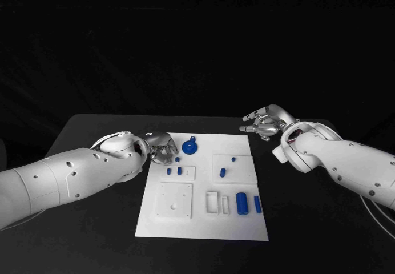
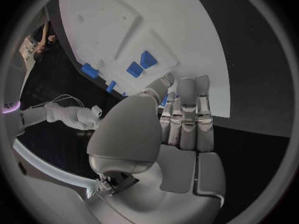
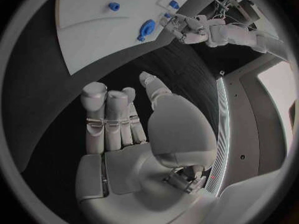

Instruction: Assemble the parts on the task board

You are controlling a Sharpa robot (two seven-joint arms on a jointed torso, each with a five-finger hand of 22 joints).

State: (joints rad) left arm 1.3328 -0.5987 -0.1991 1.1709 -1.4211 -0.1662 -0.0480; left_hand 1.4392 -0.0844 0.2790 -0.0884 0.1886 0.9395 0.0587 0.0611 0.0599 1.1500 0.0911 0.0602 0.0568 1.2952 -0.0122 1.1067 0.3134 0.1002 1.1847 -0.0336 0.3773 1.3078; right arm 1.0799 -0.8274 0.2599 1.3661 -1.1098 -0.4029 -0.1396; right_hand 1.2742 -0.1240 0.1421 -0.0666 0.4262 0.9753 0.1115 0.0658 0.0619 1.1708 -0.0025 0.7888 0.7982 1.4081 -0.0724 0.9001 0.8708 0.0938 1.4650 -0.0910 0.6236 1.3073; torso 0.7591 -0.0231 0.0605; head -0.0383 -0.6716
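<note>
Task board [image 1: 247,228] near edge carries a blue cylinder [image 1: 241,203] beside white slots. Left hand [image 1: 161,144] hovers at the board's far-left corner, fingers loosely curled, holding nothing. Right hand [image 1: 265,121] off-board over the table [image 1: 99,128], fingers apart, empty.

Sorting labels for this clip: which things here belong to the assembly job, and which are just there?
Job: task board, round blue part, large blue cylinder, small blue pegs, left hand, right hand.
Just there: black table.

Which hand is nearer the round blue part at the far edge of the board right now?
Left. The left hand hovers at the board's far left corner, just beside the round blue part. The right hand is off the task board, over the black table beyond its far right corner.
</note>
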